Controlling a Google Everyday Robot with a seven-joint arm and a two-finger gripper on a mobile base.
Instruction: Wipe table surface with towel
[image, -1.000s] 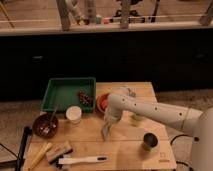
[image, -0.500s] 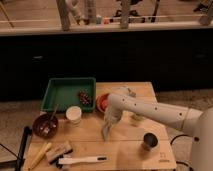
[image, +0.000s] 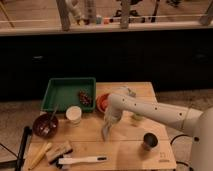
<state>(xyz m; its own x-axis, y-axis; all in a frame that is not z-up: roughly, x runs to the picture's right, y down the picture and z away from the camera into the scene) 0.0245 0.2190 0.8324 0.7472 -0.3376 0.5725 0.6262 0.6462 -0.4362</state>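
One white robot gripper (image: 113, 116) looks shut with no towel in it, dangling mid light tan wooden table surface (image: 125, 150); next, I'd guess, going for the towel.

The white jointed arm (image: 155, 111) reached in from the right, elbow bent, its end effector (image: 111, 120) pointing downward below.

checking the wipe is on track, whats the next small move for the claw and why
Probably lift a little and go for the towel. The claw sits over the middle of the table surface, and its closed fingertips are near the wood with no towel in them. It needs the towel to wipe. The dark cup to the right needs avoiding.
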